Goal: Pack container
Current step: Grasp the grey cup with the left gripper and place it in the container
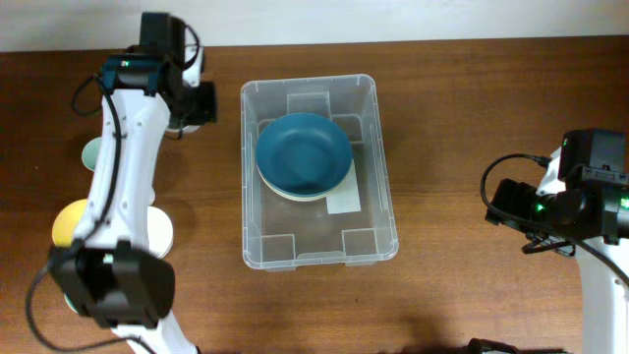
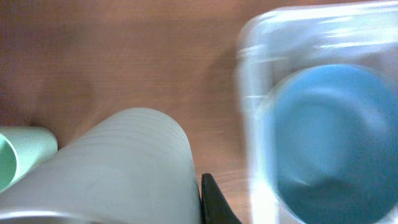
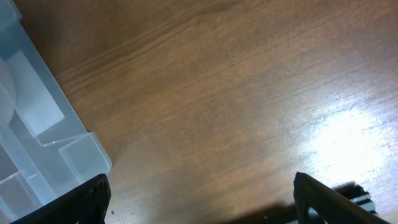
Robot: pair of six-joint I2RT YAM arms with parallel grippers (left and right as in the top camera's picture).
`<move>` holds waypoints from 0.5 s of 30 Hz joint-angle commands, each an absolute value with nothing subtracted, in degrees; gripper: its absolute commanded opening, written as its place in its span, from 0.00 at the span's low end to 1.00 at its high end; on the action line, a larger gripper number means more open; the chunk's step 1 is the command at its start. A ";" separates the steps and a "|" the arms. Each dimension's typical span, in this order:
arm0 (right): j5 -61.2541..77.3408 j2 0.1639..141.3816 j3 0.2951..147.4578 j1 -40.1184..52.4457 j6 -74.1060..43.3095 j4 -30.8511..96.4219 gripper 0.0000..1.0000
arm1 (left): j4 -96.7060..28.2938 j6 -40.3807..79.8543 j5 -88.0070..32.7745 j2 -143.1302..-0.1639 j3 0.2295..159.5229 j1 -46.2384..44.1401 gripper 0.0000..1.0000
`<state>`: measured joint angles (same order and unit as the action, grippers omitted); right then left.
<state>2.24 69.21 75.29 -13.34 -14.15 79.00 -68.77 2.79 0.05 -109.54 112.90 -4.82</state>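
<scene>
The container (image 1: pixel 378 147) is a clear rectangular bin at mid-table, with a dark blue bowl (image 1: pixel 304 152) stacked on a pale bowl inside it and a white label (image 1: pixel 346 202) on its base. My left gripper (image 1: pixel 192 103) is left of the container's far end, shut on the wall of a pale grey ribbed cup (image 2: pixel 118 168). One black finger (image 2: pixel 214 202) presses that cup's outside; the other finger is hidden. In the left wrist view the container (image 2: pixel 249 93) and blue bowl (image 2: pixel 336 137) lie to the right. My right gripper (image 3: pixel 202 199) hangs open over bare wood, right of the container (image 3: pixel 37 143).
A mint green cup (image 1: pixel 90 152) lies left of the left arm; it also shows in the left wrist view (image 2: pixel 18 155). Nearer the front left are a yellow bowl (image 1: pixel 67 221) and a white dish (image 1: pixel 159 231). The right arm (image 1: pixel 580 202) is at the table's right edge.
</scene>
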 commanded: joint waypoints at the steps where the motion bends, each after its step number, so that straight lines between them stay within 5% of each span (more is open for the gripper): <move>1: 1.02 69.10 74.94 -13.17 -13.98 78.54 0.89 | -71.90 -2.35 -0.27 -104.57 115.57 -13.61 0.01; 9: 1.02 69.10 74.94 -13.17 -13.96 78.59 0.90 | -76.44 -7.09 -4.91 -105.06 115.20 -30.09 0.01; 15: 0.99 69.10 74.94 -13.17 -13.96 78.59 0.90 | -76.36 9.47 -4.97 -105.10 113.97 -34.65 0.00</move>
